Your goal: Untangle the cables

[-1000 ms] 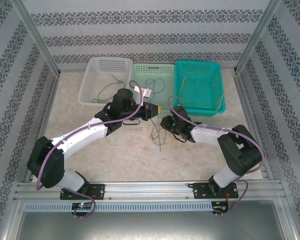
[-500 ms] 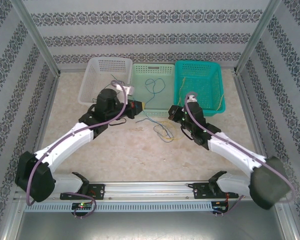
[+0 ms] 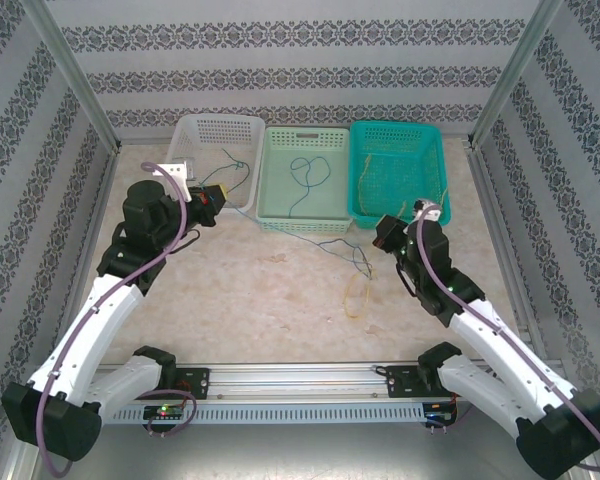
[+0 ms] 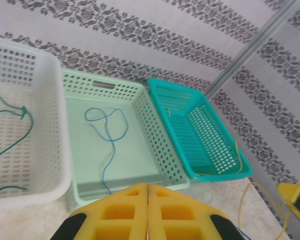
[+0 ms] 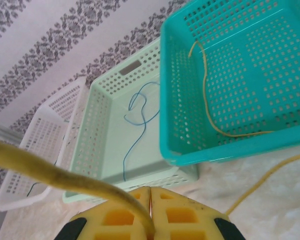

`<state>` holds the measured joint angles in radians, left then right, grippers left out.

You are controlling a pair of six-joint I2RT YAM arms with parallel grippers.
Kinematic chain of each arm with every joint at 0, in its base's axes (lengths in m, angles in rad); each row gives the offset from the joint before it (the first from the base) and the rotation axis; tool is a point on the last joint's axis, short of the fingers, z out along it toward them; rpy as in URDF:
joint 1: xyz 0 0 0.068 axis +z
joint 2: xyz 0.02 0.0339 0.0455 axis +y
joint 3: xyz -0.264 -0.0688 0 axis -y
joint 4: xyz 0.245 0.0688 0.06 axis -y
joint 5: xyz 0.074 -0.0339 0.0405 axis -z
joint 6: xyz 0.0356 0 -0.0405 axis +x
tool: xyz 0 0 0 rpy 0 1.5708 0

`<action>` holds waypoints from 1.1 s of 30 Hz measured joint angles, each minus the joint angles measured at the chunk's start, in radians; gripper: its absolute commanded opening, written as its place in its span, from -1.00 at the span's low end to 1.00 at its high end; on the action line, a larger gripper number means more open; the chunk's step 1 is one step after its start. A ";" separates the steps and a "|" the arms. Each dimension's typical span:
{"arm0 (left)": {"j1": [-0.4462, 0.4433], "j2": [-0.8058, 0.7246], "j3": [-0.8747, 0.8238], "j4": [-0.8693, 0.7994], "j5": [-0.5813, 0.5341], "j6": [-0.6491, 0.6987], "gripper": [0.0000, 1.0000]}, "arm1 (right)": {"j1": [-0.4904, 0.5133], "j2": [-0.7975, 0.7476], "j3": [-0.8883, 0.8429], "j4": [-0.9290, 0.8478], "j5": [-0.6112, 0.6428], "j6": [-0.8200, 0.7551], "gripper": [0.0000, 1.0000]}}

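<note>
Right gripper [image 5: 150,192] clamps its pads on a yellow cable [image 5: 65,176], just in front of the teal basket [image 5: 230,150]; left gripper [image 4: 148,190] is pressed closed with a thin blue cable between its pads, near the white basket [image 4: 50,150]; a blue cable [image 4: 108,131] lies in the pale green basket [image 4: 155,145]; a green cable [image 4: 12,142] lies in the white one.

A lab-style robot test cell: aluminium frame posts [image 3: 72,75], patterned wall panels [image 3: 300,55] and a mounting rail [image 3: 300,378].
</note>
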<state>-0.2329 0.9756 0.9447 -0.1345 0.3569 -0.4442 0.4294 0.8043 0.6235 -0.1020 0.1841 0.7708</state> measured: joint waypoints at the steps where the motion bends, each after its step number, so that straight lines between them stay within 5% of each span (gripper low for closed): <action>1: 0.007 -0.002 0.000 -0.005 -0.004 0.000 -0.89 | -0.009 -0.011 -0.003 -0.003 0.000 0.000 -1.00; 11: 0.026 -0.001 0.115 -0.017 -0.034 -0.011 -0.87 | -0.014 0.022 -0.090 -0.014 -0.007 0.011 -1.00; 24: 0.033 0.169 0.614 0.019 -0.021 -0.026 -0.89 | -0.006 0.036 -0.206 -0.024 0.042 0.019 -1.00; 33: 0.039 0.395 1.121 -0.021 0.012 0.019 -0.89 | -0.006 0.049 -0.240 -0.021 0.066 0.027 -1.00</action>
<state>-0.1944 1.3708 2.0659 -0.1558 0.3691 -0.4255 0.4229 0.8536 0.3832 -0.1230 0.2501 0.7979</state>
